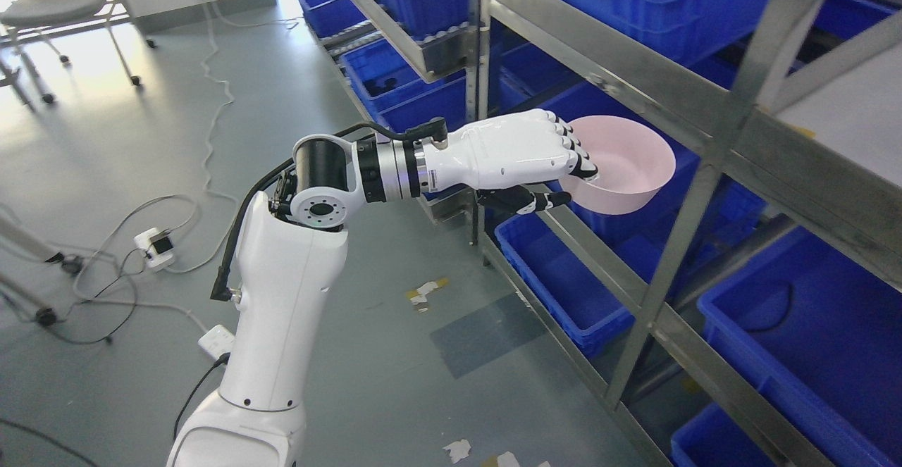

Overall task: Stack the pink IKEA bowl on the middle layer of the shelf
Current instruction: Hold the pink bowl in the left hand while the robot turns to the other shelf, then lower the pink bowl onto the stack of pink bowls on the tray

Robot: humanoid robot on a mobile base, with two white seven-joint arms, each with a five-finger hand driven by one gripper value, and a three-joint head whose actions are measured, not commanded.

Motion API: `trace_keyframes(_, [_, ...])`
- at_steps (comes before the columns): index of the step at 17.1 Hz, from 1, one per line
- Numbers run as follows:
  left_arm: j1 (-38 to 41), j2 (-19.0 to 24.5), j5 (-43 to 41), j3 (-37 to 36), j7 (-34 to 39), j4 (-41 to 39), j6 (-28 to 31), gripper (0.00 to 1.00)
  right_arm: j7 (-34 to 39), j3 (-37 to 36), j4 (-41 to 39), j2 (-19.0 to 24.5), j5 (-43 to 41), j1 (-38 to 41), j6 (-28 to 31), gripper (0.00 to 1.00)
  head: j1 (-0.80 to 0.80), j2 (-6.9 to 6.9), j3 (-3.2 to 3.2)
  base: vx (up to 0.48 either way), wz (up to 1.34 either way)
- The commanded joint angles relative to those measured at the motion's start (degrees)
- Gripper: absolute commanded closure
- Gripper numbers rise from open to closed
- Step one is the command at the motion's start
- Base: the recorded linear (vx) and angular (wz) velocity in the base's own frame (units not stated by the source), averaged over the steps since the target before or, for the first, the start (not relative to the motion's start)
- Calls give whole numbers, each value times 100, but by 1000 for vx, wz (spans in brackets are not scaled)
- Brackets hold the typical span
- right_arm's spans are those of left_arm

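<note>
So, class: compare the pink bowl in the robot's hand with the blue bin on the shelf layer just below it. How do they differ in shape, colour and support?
The pink bowl is round; the blue bin is rectangular.
The bowl is pale pink, the bin deep blue.
The bowl is held in the air by the left hand, gripped at its rim; the bin rests on the metal shelf.
Both are open-topped containers with nothing visible inside.

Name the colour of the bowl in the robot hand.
Pale pink bowl, gripped at its rim by the left robot hand; head view.
</note>
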Motion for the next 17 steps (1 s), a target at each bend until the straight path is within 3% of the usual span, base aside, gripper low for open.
trace_keyframes(1, [-1026,101,475,116,118,-7,-4,97,-3,0,-100,-100,0,14,4,0,0,0,0,47,-954])
trace_keyframes(7, [-1239,101,-534,820,39,537,-4,97,-3,0,-100,-100,0,23,4,0,0,0,0,39,-811])
trace_keyframes(17, [-1547,101,-1553,838,30,1153,-4,97,-3,0,-100,-100,0,23,4,0,0,0,0,30,-897])
